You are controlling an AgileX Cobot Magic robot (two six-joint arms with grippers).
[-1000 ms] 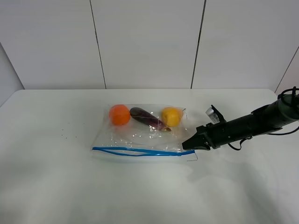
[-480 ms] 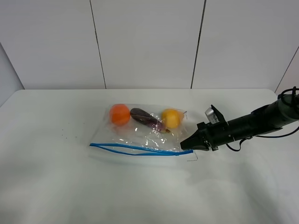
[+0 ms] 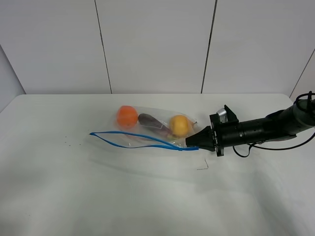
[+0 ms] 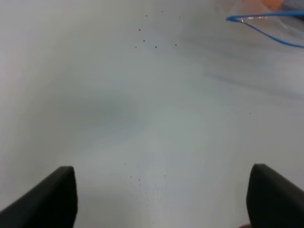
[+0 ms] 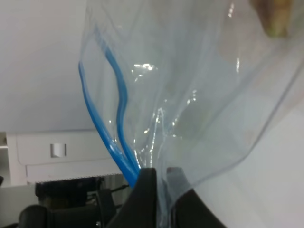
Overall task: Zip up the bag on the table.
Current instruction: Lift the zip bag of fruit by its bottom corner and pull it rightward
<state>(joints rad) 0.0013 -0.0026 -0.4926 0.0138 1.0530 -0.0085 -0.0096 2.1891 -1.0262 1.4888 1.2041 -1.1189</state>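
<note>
Right wrist view: right gripper (image 5: 160, 176) clamped on the end of the blue zip strip (image 5: 102, 123) of the bag (image 5: 199, 95), the strip's two sides apart. Bag lies mid table (image 3: 147, 196), orange (image 3: 127, 116) inside. Left gripper (image 4: 161, 197) spread apart over the table.

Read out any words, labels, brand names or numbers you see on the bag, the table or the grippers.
None: no view shows any readable text. The bag is clear plastic with a plain blue zip strip, the table is white with a few small dark marks, and the right gripper shows no legible marking.
</note>
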